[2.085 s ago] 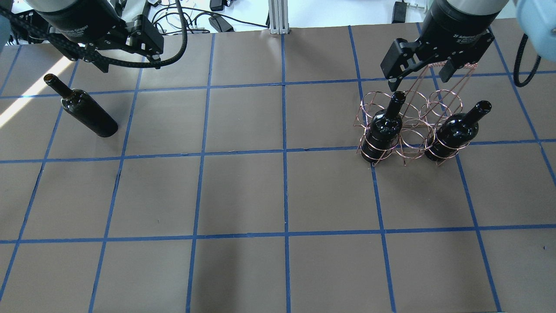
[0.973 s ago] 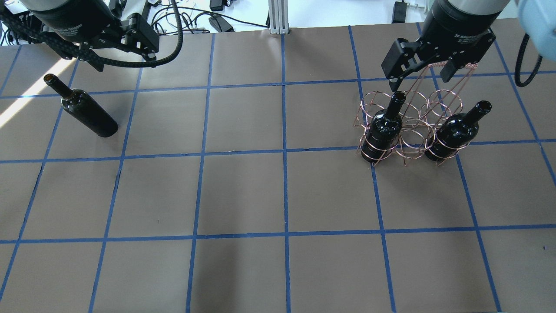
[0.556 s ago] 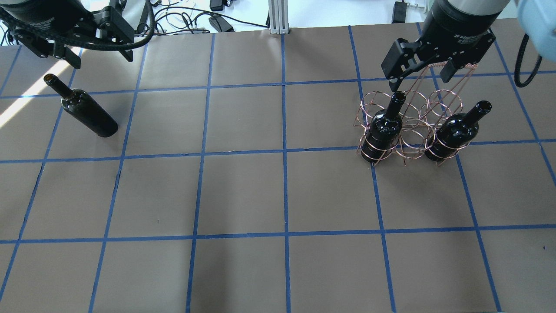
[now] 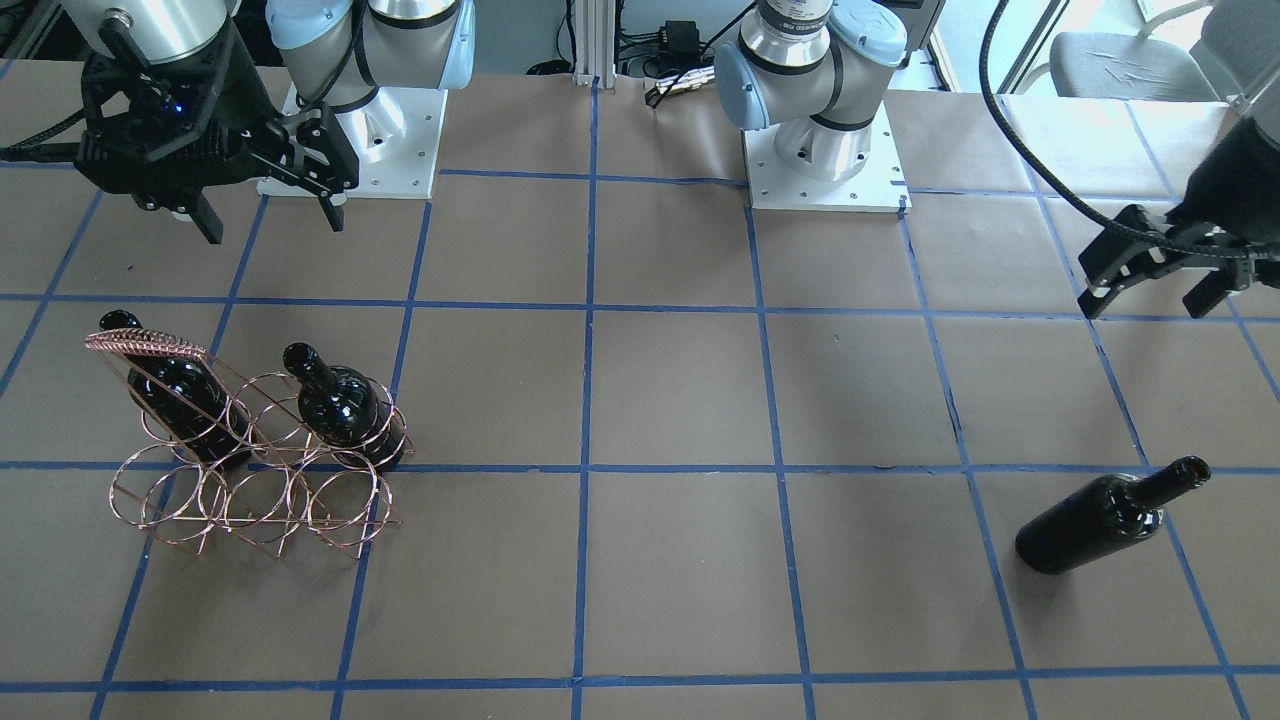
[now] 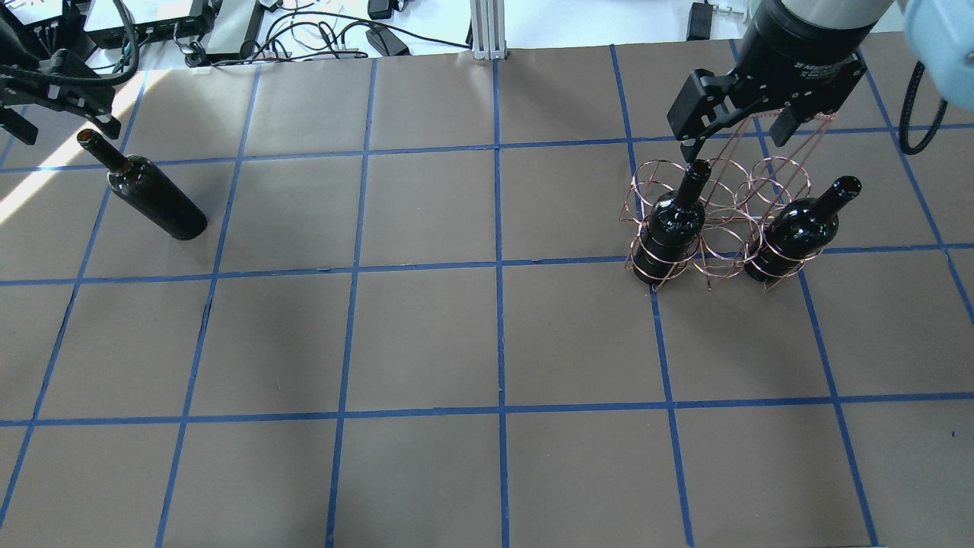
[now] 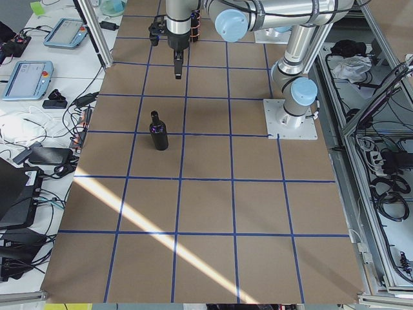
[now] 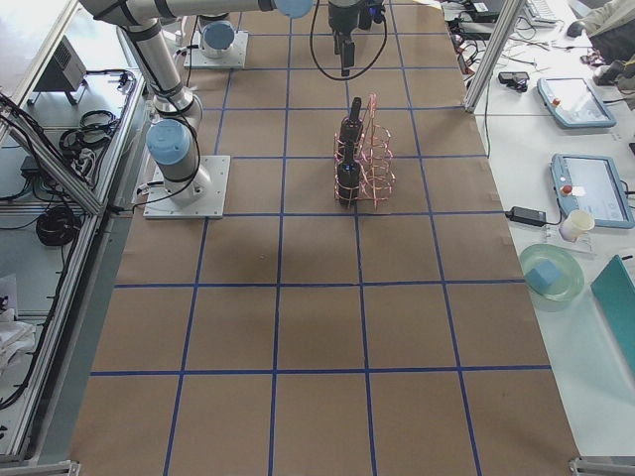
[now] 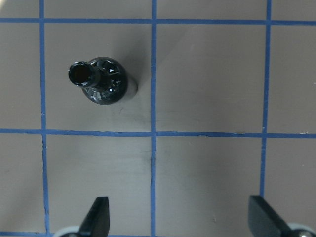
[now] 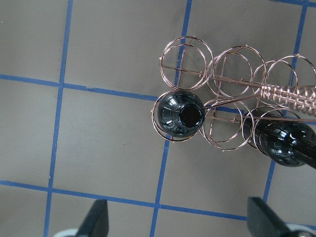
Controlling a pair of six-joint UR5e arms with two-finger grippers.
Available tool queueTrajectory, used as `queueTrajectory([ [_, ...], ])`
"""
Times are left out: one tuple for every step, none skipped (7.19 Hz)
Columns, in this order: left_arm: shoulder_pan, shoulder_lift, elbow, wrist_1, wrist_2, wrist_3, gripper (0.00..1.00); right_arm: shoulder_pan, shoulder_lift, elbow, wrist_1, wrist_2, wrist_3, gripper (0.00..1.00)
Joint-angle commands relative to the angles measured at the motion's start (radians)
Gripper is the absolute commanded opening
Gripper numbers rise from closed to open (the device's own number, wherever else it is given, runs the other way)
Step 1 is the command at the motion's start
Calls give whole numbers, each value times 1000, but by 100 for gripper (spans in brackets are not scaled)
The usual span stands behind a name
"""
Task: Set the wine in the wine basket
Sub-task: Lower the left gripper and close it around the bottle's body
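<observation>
A near-black wine bottle (image 5: 152,199) stands alone and upright on the table's left side; it also shows in the front view (image 4: 1090,520) and the left wrist view (image 8: 101,81). My left gripper (image 5: 65,125) is open and empty, hanging above and just behind the bottle's neck, not touching it (image 4: 1150,295). The copper wire wine basket (image 5: 719,221) stands on the right with two bottles (image 5: 670,228) (image 5: 795,232) in its end rings. My right gripper (image 5: 734,141) is open and empty above the basket's handle (image 9: 289,94).
The brown table (image 5: 494,342) carries a blue tape grid. The basket's middle rings (image 9: 222,94) hold nothing. Cables and boxes (image 5: 228,23) lie beyond the far edge. The two arm bases (image 4: 820,150) stand on the robot's side.
My left gripper has moved left across the overhead view, from the second grid column to above the loose bottle's neck. The right gripper, the basket and all bottles have stayed put.
</observation>
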Motion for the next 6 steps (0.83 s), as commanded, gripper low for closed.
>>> queueTrajectory([
  [47,-109,0,147,-3,170,100,1,-1,1,1,5,0,100],
  [47,-172,0,210,-3,179,100,1,-1,1,4,4,0,100],
  [61,-198,6,217,-3,183,100,1,-1,1,3,4,0,100],
  [73,-232,12,226,-1,209,100,1,-1,1,3,5,0,100],
  [73,-269,10,272,-1,211,100,1,0,1,1,5,2,100],
  [73,-301,10,324,-4,211,100,1,-1,1,4,7,2,100],
])
